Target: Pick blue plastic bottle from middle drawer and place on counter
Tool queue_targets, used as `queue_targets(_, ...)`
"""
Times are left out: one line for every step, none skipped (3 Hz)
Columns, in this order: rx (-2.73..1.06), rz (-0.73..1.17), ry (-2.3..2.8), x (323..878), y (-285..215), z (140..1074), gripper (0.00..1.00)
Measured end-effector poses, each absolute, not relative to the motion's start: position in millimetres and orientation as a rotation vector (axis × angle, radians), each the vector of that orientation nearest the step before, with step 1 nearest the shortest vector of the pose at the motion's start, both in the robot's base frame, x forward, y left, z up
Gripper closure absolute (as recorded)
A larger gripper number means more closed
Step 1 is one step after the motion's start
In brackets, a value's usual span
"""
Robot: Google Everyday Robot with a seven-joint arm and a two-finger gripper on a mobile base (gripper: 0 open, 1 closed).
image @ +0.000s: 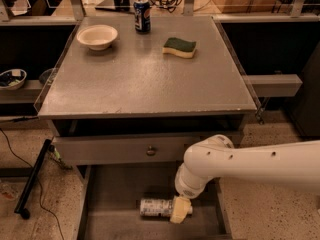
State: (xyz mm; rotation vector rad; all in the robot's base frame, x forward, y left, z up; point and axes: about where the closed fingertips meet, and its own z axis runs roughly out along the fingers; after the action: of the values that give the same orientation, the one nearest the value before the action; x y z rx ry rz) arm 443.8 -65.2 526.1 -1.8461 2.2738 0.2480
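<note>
The blue plastic bottle point(156, 207) lies on its side on the bare bottom of the open middle drawer point(120, 184), its cap end pointing right. My gripper point(180, 210) hangs from the white arm point(235, 164) down into the drawer, at the bottle's right end and covering its cap. The counter point(145, 79) is the grey speckled top above the drawers.
On the counter stand a cream bowl point(97, 36) at the far left, a dark blue Pepsi can point(142, 16) at the back, and a green and yellow sponge point(179, 47) to the right. A closed drawer front with a round knob point(151, 150) sits above the open drawer. A black bar point(33, 180) lies on the floor at left.
</note>
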Motion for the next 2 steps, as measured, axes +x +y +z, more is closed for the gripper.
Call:
queue_targets(-1.846, 0.25, 2.277, 444, -65, 524, 0.0)
queue_targets(-1.818, 0.259, 2.3, 444, -63, 505, 0.0)
